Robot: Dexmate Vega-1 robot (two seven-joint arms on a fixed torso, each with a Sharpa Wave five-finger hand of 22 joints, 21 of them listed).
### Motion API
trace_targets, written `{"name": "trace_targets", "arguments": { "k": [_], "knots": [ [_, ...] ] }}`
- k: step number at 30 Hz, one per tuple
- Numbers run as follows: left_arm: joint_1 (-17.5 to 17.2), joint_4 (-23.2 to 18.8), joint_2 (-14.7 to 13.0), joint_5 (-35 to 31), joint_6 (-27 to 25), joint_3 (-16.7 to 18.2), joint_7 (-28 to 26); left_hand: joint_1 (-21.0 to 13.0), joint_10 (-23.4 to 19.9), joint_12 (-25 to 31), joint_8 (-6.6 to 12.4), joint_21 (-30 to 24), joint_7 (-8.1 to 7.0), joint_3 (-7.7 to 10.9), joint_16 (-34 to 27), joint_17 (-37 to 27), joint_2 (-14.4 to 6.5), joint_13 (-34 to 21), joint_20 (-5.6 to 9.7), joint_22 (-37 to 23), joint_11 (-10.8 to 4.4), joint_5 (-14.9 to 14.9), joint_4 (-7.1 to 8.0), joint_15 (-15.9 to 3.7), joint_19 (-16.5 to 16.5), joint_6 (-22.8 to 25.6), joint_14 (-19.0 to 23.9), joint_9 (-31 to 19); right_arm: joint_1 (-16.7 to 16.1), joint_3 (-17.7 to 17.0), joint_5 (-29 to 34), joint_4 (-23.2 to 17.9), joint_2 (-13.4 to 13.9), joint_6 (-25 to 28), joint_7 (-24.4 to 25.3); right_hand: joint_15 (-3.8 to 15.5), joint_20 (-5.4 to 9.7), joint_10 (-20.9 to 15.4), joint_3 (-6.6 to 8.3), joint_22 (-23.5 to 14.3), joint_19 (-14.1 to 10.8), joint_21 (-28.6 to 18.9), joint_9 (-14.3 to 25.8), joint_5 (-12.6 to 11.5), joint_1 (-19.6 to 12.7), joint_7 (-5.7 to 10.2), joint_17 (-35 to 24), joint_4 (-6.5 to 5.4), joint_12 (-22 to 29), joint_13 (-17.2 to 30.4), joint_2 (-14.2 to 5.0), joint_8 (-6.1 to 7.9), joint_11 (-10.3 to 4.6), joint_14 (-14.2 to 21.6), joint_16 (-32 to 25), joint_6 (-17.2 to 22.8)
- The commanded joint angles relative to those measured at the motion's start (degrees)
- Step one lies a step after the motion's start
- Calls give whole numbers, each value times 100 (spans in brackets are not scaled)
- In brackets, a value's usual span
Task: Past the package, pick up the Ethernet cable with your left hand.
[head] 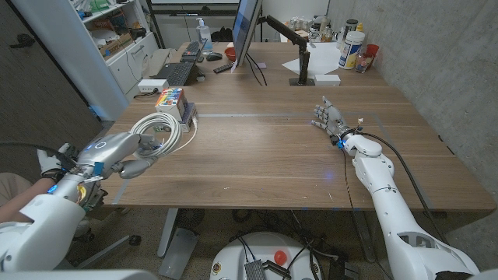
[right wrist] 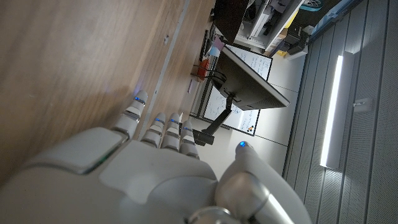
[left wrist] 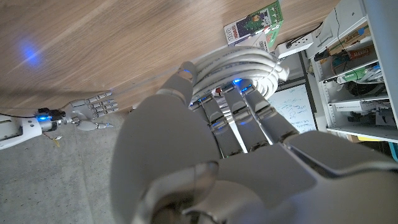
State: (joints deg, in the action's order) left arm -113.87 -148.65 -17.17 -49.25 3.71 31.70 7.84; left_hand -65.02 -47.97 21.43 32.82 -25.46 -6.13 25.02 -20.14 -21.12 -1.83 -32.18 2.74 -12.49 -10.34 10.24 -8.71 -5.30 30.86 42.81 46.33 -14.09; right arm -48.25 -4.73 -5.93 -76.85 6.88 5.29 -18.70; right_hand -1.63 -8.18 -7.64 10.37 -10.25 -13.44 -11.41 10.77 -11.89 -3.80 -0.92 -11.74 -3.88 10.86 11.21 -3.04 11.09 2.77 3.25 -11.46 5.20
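A coil of white Ethernet cable (head: 165, 127) is held above the wooden table (head: 264, 155), just in front of a colourful package (head: 172, 97). My left hand (head: 128, 152) grips the coil, its fingers curled around the cable. In the left wrist view the fingers are curled around the coil's strands, with the package (left wrist: 253, 23) beyond. The hand is closed around the cable, which is clear of the table. My right hand (head: 330, 120) stands open on the table's right side, holding nothing, also seen as the right hand (left wrist: 93, 107) across the table.
A monitor (head: 246, 31) on an arm, a keyboard (head: 179, 72), a remote (head: 223, 68), a red cup (head: 230, 53) and several bottles (head: 352, 47) stand at the back. White shelves (head: 117, 39) line the left. A concrete wall runs along the right.
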Motion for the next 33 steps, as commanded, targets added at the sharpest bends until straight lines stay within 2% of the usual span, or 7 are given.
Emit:
{"name": "trace_targets", "arguments": {
  "k": [1, 18, 33],
  "knots": [
    [2, -68, 138, 57, 76, 94, 0, -833, -182, 25, 189, -45, -257, -24, -16, -22, -851, -60, 150, -19, -113, 32, -12, -852, -23, 578, 73, -133, 1, 6, 15, -12, 2, 18, -8, 2, -3, 22, -35, -16, 4, 7, 21, -16, 21, -15, -7, -4, 14, -4, 20, 2, 22, -6, -1, -27],
    [74, -80, 214, 96, 66, 102, 73, -850, -205, 7, 203, -96, -231, -51, 4, -26, -852, -75, 149, -12, -113, 36, -13, -853, -49, 584, 88, -121, 2, -5, 11, -3, 2, -2, -20, 2, -2, 28, -38, -17, 9, 4, 21, -16, 27, -17, -9, -9, 18, -4, 18, 4, 21, -15, -4, -33],
    [5, -106, 323, 36, 62, 162, 27, -860, -213, -14, 210, -137, -249, -71, 20, -31, -854, -82, 145, -6, -110, 37, -9, -852, -66, 580, 94, -111, -1, -6, 12, -10, 1, 7, -20, -1, -2, 22, -55, -17, 13, 2, 21, -15, 56, -18, -14, -27, 25, -3, 26, 8, 45, -17, -11, -32]
  ]
}}
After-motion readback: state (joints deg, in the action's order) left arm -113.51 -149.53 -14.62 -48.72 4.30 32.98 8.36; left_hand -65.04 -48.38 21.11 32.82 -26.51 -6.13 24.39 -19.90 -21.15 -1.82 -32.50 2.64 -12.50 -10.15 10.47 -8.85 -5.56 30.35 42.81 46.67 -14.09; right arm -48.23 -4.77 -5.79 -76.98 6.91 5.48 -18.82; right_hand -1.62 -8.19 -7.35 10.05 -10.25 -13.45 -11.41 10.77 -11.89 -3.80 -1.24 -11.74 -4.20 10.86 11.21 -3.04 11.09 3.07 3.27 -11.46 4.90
